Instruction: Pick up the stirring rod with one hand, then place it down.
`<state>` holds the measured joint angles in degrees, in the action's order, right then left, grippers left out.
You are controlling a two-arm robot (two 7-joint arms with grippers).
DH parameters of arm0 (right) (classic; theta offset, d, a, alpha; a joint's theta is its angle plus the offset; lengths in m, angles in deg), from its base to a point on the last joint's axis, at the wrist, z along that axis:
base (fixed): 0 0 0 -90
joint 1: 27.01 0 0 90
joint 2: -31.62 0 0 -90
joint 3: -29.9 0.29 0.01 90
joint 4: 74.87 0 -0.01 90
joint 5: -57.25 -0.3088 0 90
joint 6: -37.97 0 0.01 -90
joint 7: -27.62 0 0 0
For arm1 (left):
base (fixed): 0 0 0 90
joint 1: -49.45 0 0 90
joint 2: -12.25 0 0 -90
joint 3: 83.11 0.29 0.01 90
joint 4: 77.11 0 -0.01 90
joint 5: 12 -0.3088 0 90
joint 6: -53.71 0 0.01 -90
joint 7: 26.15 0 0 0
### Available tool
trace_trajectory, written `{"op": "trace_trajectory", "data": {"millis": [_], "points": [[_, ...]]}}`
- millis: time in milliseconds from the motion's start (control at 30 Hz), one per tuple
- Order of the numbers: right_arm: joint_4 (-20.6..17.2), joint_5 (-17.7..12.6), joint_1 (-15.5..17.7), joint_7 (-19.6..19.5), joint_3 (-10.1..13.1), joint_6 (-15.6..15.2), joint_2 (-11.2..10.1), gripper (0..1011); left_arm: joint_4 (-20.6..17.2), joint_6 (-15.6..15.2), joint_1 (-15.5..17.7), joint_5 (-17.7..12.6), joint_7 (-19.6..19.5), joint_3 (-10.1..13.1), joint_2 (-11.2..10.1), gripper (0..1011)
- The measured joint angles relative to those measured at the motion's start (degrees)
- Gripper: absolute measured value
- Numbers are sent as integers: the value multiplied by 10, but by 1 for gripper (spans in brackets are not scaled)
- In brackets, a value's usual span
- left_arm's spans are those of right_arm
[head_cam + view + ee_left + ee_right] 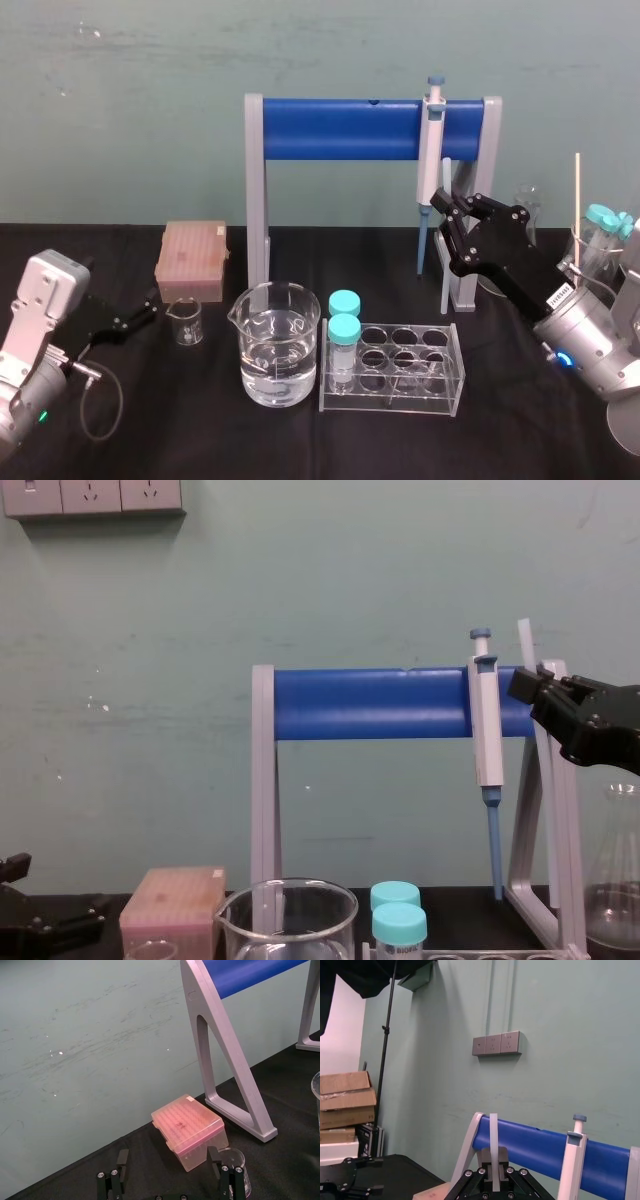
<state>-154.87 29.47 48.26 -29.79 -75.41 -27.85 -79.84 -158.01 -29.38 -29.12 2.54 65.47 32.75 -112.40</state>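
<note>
The stirring rod [493,1135] is a thin whitish strip standing nearly upright between the fingers of my right gripper [493,1162], which is shut on it. From the head view the right gripper [441,205] is raised above the table, just in front of the blue stand's right leg, with the rod [445,172] sticking up above it. In the chest view the rod [524,640] slants down past the gripper [522,685] along the stand's leg. My left gripper [148,310] rests low at the table's left, its fingers [122,1159] spread open and holding nothing.
A white-and-blue pipette [432,150] hangs on the blue-barred stand [345,128]. In front stand a water-filled beaker [279,345], a small beaker [185,322], a pink tip box [192,260] and a tube rack [440,385] with two teal-capped tubes. A flask [600,245] stands at the far right.
</note>
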Motion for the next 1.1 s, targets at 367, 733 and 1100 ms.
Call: {"op": "trace_trajectory", "data": {"millis": [367,733,1100], "points": [[0,0,-1,0,-1,0,0,67,0,0,0,0,0,0,0,1000],[0,-1,-1,0,-1,1,0,67,0,0,0,0,0,0,0,1000],[0,-1,-1,1,-1,1,0,67,0,0,0,0,0,0,0,1000]]}}
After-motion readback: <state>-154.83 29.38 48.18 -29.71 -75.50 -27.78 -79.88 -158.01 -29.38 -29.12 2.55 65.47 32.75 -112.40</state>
